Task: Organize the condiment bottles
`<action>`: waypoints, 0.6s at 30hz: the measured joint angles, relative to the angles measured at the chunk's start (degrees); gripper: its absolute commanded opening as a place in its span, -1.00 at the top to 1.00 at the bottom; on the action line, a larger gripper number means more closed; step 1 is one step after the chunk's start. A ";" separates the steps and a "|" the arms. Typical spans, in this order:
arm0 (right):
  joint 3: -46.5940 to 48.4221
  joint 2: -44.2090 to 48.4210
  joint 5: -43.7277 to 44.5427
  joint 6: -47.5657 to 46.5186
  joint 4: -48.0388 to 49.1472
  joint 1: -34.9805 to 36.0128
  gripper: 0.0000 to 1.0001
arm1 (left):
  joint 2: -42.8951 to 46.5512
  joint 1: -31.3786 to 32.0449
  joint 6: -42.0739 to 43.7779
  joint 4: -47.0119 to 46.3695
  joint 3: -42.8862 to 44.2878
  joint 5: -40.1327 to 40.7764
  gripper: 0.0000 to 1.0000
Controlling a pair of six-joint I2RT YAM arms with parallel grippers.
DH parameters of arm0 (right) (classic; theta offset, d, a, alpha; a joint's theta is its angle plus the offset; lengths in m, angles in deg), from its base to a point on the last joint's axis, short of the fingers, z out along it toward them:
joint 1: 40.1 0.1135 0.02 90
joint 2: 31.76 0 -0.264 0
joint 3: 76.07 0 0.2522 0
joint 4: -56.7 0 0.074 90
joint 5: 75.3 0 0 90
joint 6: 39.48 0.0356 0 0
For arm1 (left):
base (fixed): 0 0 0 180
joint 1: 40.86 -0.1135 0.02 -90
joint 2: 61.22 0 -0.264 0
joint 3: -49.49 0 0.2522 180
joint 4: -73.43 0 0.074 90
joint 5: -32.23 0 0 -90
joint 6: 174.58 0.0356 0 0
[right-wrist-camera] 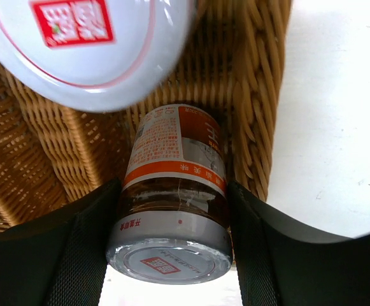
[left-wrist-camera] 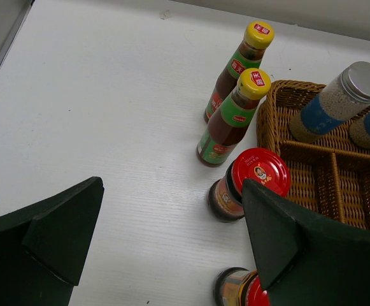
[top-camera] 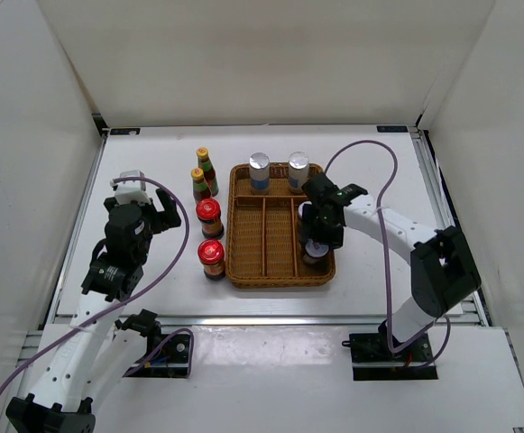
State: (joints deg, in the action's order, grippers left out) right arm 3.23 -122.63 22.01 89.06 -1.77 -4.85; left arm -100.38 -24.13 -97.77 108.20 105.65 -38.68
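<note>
Nearest, the right claw (right-wrist-camera: 172,217) is clenched on a white-lidded jar (right-wrist-camera: 175,159). The jar looks upright at the near end of the tray's (top-camera: 271,281) right compartment. A second white lid (right-wrist-camera: 89,44) sits just beyond it, toward 12 o'clock. The left claw (left-wrist-camera: 172,248) hangs spread and empty over the worktop (left-wrist-camera: 108,95). The red jars (top-camera: 209,209) stand outside the tray at that claw's 3 o'clock, axes vertical, so the left arm is nearer them. The yellow bottles (top-camera: 206,162) stand at its 2 o'clock.

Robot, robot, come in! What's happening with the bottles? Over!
Left gripper open, over table beside red-lidded jars. Right gripper shut on white-lidded jar in wicker tray, right compartment. Second white-lidded jar close alongside.
</note>
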 measured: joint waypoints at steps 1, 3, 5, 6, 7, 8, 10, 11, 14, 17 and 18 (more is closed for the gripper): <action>0.39 -0.39 -0.13 -0.02 -0.07 0.00 -0.04 | 0.00 0.00 0.00 0.00 0.00 0.00 -1.00; 1.07 -0.81 -0.26 -0.11 0.04 0.00 -0.38 | 0.00 0.00 0.00 0.00 0.00 0.00 -1.00; 1.70 -1.01 -0.26 -0.20 0.11 0.00 -0.57 | 0.00 0.00 0.00 0.00 0.00 0.00 -1.00; 2.16 -1.01 -0.39 -0.20 0.04 -0.02 -0.66 | 0.00 0.00 0.00 -0.02 0.00 0.00 -1.00; 2.93 -0.94 -0.33 -0.39 -0.24 -0.02 -0.79 | -0.07 0.00 0.00 0.00 0.00 0.00 -1.00; 3.82 -0.87 -0.31 -0.52 -0.37 0.00 -0.85 | -0.11 0.00 -0.07 -0.02 0.00 0.00 -1.00; 5.68 -0.33 0.46 -1.22 -0.55 0.00 -1.00 | -0.52 0.00 -0.28 -0.07 0.00 -0.11 -1.00; 6.60 0.15 0.94 -1.53 -1.11 0.00 -1.00 | -0.85 0.00 -0.39 -0.13 0.00 -0.35 -1.00; 9.14 2.54 2.73 -2.40 -3.15 0.00 -1.00 | -2.38 0.00 -0.68 -0.59 -0.02 -1.75 -1.00; 10.91 6.73 4.42 -3.80 -5.46 0.00 -1.00 | -3.30 0.00 -1.18 -1.68 -0.48 -3.56 -1.00; 11.19 8.55 4.83 -4.37 -5.99 0.00 -1.00 | -3.30 0.00 -1.38 -2.21 -0.87 -4.20 -1.00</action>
State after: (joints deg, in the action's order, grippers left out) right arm 14.42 -114.09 26.84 84.69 -7.76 -4.85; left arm -103.68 -24.13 -99.15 106.00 104.77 -42.87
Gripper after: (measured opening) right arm 0.998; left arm 1.000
